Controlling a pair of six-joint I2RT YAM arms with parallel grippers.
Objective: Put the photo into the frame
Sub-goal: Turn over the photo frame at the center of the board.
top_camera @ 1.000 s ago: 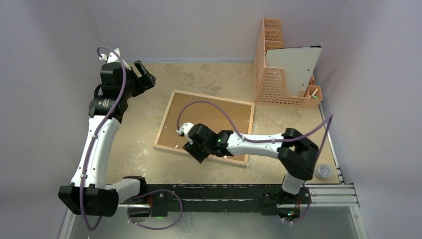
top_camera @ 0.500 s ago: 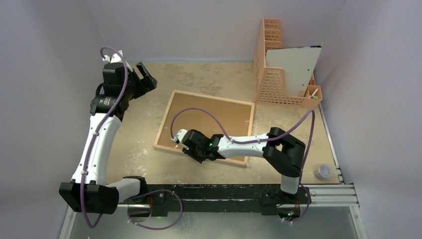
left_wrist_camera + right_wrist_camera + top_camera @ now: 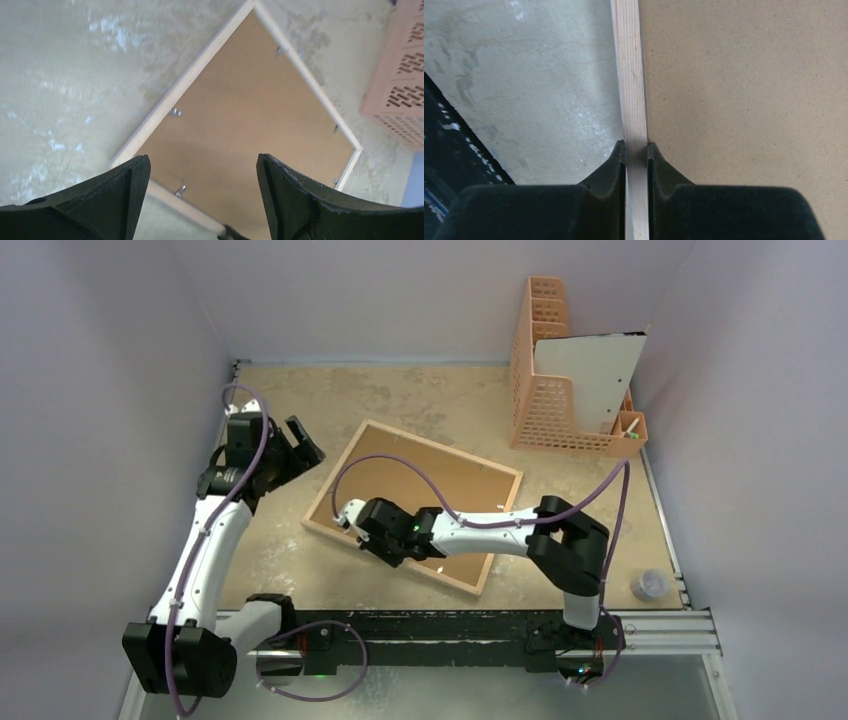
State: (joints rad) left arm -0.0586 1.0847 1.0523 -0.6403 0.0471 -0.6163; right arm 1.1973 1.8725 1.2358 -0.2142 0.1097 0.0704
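Sandy table [image 3: 420,400] carries the frame [image 3: 445,447] face-down at its middle, backing [image 3: 440,485] in place. White sheet [image 3: 590,375], probably the photo, stands in the rack [image 3: 545,400] at the far right corner: nothing is loaded. Right gripper [image 3: 636,147] pinches the frame's near-left rim; left gripper [image 3: 202,160] hovers wide apart, empty.

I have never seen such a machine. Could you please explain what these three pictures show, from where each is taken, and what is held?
The left arm and the right arm are robot arms bolted to a table, each ending in a two-finger gripper. One picture looks down from a fixed camera above; the other two come from a camera on each wrist. On the table lies the frame, back side up, its brown backing board showing. The right gripper pinches the frame's wooden rim. The left gripper is open near the frame, holding nothing. Far right stands an orange basket holding a white sheet.
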